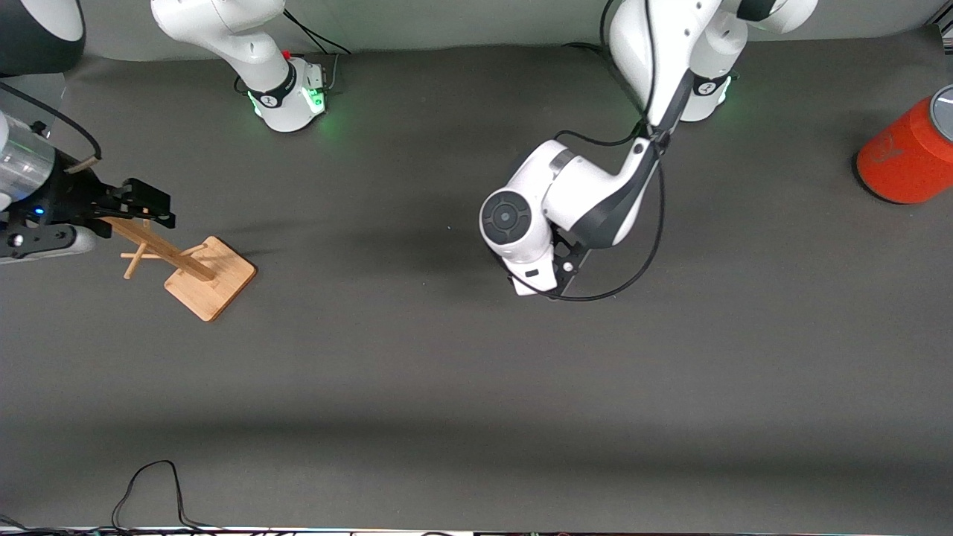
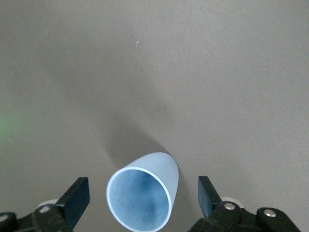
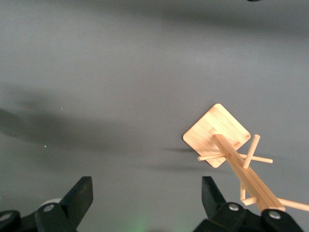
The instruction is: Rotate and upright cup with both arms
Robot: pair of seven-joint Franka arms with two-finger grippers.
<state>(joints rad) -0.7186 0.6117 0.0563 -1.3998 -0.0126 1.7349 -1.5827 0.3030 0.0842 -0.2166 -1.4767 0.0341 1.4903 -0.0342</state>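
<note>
Matte, seemingly plastic cup (image 2: 145, 195)

arms: 2 (image 1: 581, 193) | grippers: 2 (image 1: 141, 205) | blue cup: 1 (image 2: 142, 193) | wooden peg stand: 1 (image 1: 197, 272) | orange canister: 1 (image 1: 904, 156) | table: 1 (image 1: 476, 387)

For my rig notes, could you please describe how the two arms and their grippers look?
Both arms are glossy white with dark-grey joint bands; the left arm carries a looping black cable. The left gripper and right gripper have black fingers. Green lights glow at the bases.
</note>
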